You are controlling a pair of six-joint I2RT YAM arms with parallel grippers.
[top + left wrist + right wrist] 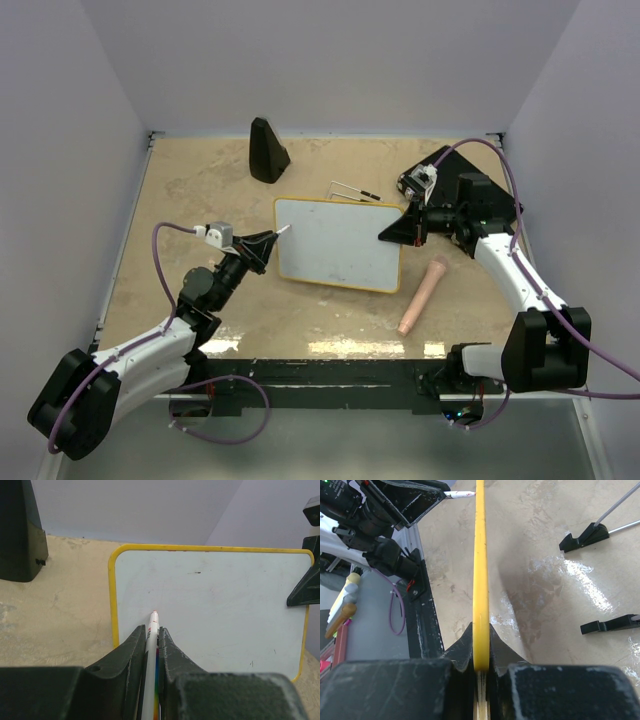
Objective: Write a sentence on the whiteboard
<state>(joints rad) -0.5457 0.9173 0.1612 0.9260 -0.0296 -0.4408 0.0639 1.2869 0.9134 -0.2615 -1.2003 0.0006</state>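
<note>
1. Table (190, 190): sandy, mottled top; both arm bases sit at its near edge.
2. Pink cylindrical object (422, 295): lies flat on the near right part of the table, just beside the board's near right corner and apart from it.
3. Left gripper (270, 240): jaws drawn in tight on a marker (151, 647), a white barrel with a rainbow stripe. The red tip points away from the wrist over the left part of the board's face. Whether the tip touches the face cannot be told.
4. Whiteboard (340, 245): at mid table between the two grippers, with its yellow rim complete on the edges in view. The face carries faint specks and smudges only.
5. Right gripper (480, 630): jaws clamped on the board's right edge, with the yellow rim pinched between both fingers and seen edge-on from the wrist.
6. Two black feet (583, 537): each has a thin metal rod and lies on the table just beyond the board's far edge, not touching it.
7. Black wedge-shaped block (268, 150): stands upright at the far left, well apart from the board.
</note>
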